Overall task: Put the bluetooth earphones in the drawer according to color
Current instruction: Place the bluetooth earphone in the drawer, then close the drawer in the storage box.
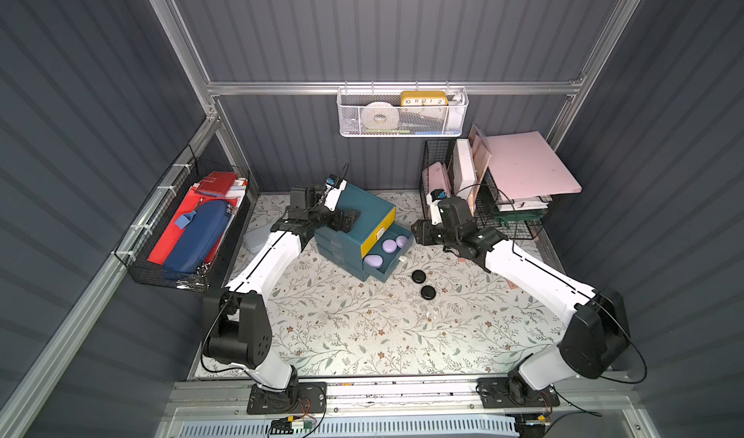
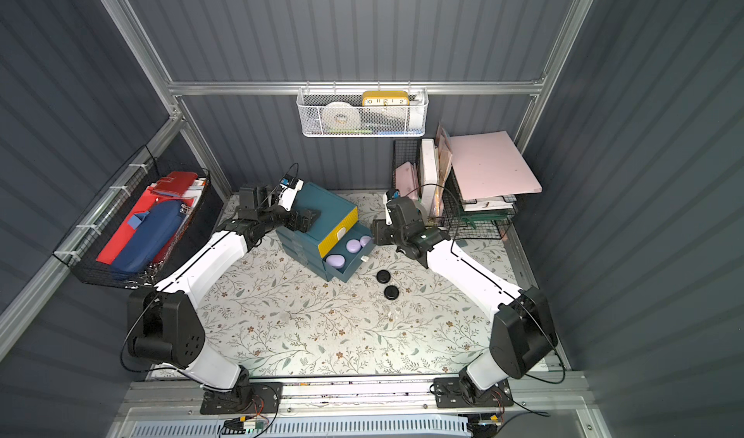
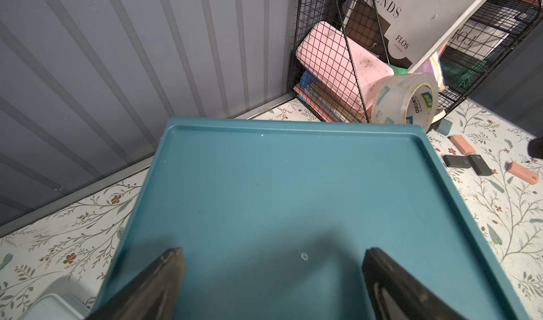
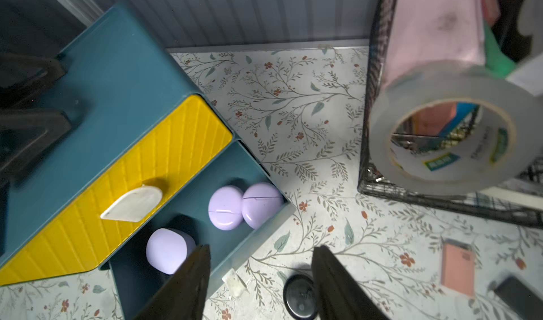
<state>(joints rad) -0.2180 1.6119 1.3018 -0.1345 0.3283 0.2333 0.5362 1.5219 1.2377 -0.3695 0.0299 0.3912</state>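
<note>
The teal cabinet (image 1: 362,208) (image 2: 322,210) stands at the back middle of the table. Its yellow drawer (image 4: 132,183) is shut. The teal drawer (image 4: 202,186) below it is pulled out and holds three lavender earphones (image 4: 225,211) (image 4: 261,205) (image 4: 167,252) (image 1: 389,246). Two black earphones (image 1: 418,276) (image 1: 428,292) (image 2: 383,276) lie on the mat in front of the drawer. My left gripper (image 3: 271,254) (image 1: 347,219) rests open over the cabinet's top. My right gripper (image 4: 261,249) (image 1: 418,230) hovers open and empty above the drawer's front wall, with one black earphone (image 4: 299,296) beside a finger.
A tape roll (image 4: 440,133) (image 3: 402,101) leans on the black wire rack (image 1: 483,198) at the back right. Pink chips (image 3: 461,143) and small black blocks (image 3: 467,162) lie near it. A translucent box (image 1: 255,239) sits left of the cabinet. A wire basket (image 1: 185,222) hangs on the left wall.
</note>
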